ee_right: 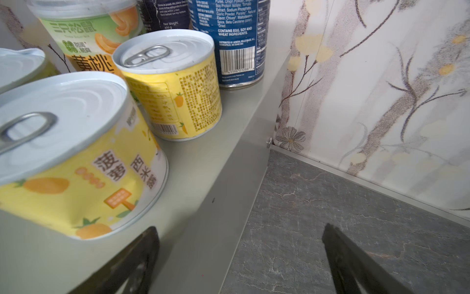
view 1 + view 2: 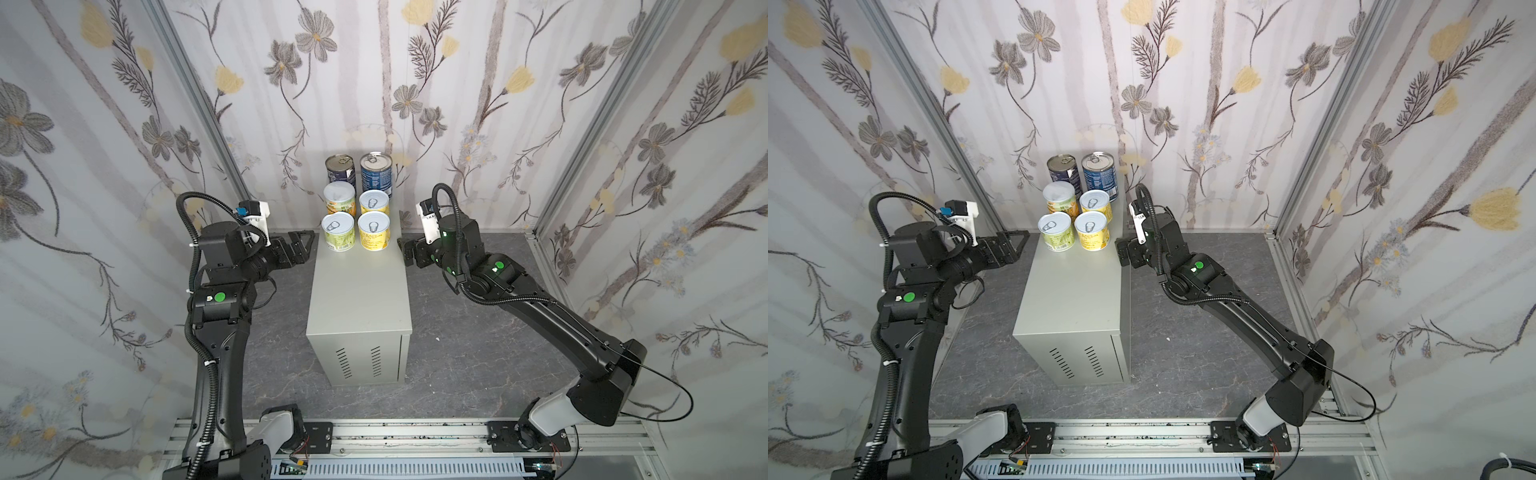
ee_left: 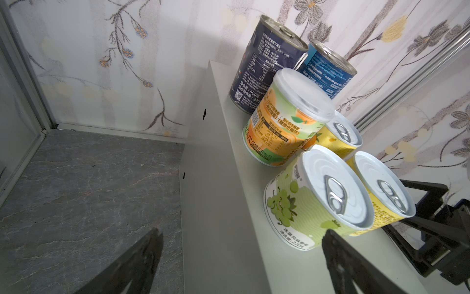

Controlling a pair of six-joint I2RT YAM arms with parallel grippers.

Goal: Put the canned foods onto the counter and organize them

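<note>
Floral wallpaper [image 2: 83, 174] with a soft, woven look lines the booth, above a dark marbled floor [image 2: 274, 374]. On the left, the left gripper [image 2: 306, 246] hangs just beside the counter's left edge, level with the front row of tins. Its black jaws are spread wide with nothing between them. In its wrist view one finger [image 3: 142, 257] sits over the floor and the other over the counter top. The counter [image 2: 357, 299] is a tall light-grey box of smooth painted metal with vent slots on its near face, standing mid-floor against the back wall. All six canned foods [image 2: 1059, 235] stand upright on its far end, close together in three rows of two. At the back are the taller pair, a navy tin [image 2: 340, 168] and then a blue tin [image 2: 376, 170], both with bare metal ring-pull tops. In the middle row are a peach tin [image 2: 340, 199] under a cloudy plastic lid and a small yellow tin [image 2: 374, 203]. In front are a green grape tin [image 2: 338, 232] and a yellow pineapple tin [image 2: 373, 232], both with white ring-pull lids. These front two stand between the two grippers, in front of the other rows. The right gripper [image 2: 405, 251] hangs just off the counter's right edge, near the pineapple tin but apart from it — jaws wide, holding nothing.
</note>
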